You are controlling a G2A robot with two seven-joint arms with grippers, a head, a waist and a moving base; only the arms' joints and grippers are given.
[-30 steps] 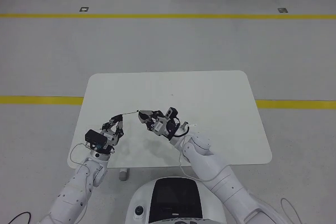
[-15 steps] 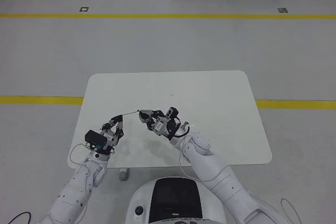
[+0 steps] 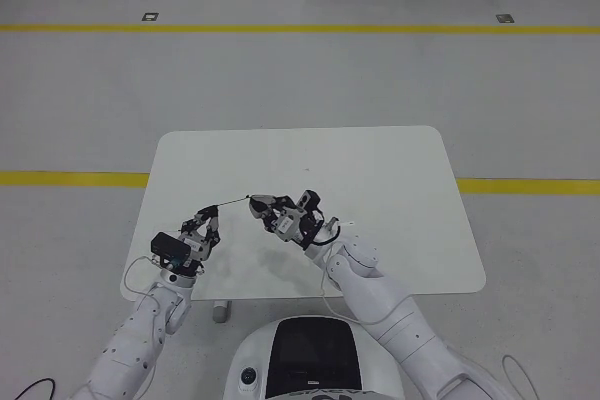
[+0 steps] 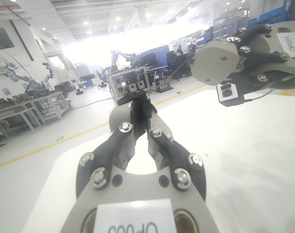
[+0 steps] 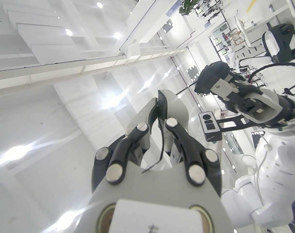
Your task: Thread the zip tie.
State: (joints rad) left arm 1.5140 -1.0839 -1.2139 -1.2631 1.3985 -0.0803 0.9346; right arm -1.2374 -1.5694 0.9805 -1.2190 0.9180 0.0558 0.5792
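Black thin plastic zip tie (image 3: 230, 204) is stretching in the air between the two grippers, above the white rounded table (image 3: 400, 170). The left gripper (image 4: 140, 103) is pinching one end with closed fingers, and the right gripper (image 5: 158, 109) is clamping the other end. For good threading, I think, the pointed end should be coming straight and slowly to the head slot, without the strap twisting.

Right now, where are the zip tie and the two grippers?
zip tie (image 3: 232, 203), top view, middle of the thin black strap.
left gripper (image 4: 139, 103), left wrist view, between its shut fingertips.
right gripper (image 5: 158, 107), right wrist view, between its shut fingertips.
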